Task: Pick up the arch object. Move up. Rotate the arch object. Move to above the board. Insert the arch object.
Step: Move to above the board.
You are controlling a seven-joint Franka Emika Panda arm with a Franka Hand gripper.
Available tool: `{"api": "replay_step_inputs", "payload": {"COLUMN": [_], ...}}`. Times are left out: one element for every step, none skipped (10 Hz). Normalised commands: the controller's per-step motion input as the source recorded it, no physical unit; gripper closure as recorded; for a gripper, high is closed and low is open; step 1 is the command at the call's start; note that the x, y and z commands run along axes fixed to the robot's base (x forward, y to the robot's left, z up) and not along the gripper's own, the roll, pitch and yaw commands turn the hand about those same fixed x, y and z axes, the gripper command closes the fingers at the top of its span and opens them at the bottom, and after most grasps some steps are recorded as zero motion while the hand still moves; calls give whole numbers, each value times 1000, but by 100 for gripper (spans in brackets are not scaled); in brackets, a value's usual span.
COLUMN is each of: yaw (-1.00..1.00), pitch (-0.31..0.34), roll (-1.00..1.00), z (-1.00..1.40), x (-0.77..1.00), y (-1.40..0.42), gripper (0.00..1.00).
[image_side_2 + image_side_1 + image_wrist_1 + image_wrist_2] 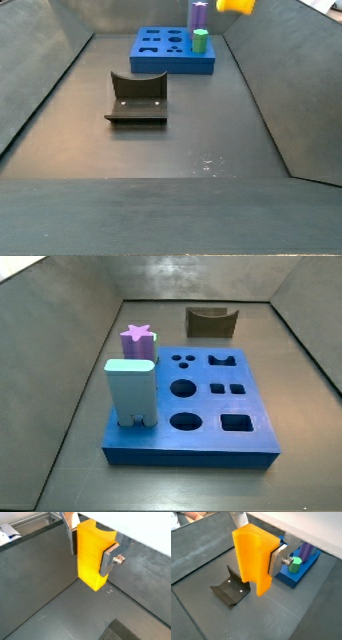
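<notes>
Clamped in the gripper, the arch is held aloft, so rotation and carrying above the board, upper centre, are judged next.

The thick blue rectangular board lies on the dark floor. A purple star-topped peg and a pale green block stand along one edge. Behind sits the dark fixture.

Setting: robot test cell in a laboratory
Enclosure: dark grey floor with sloped grey walls
Rig: fixture on floor; gripper above, holding arch object
Test piece: blue board with shaped holes
</notes>
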Motion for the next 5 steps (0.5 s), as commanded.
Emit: {"api": "replay_step_inputs", "payload": {"yaw": [12, 14, 14, 15, -6], "pitch": [78, 82, 84, 82, 579], "roll": [83, 84, 84, 85, 60], "z": [648, 488, 410, 251, -5], "x": [-3, 0, 0, -1, 185], "y": [7, 4, 2, -2, -1000], "gripper": [100, 100, 100, 100, 100]}}
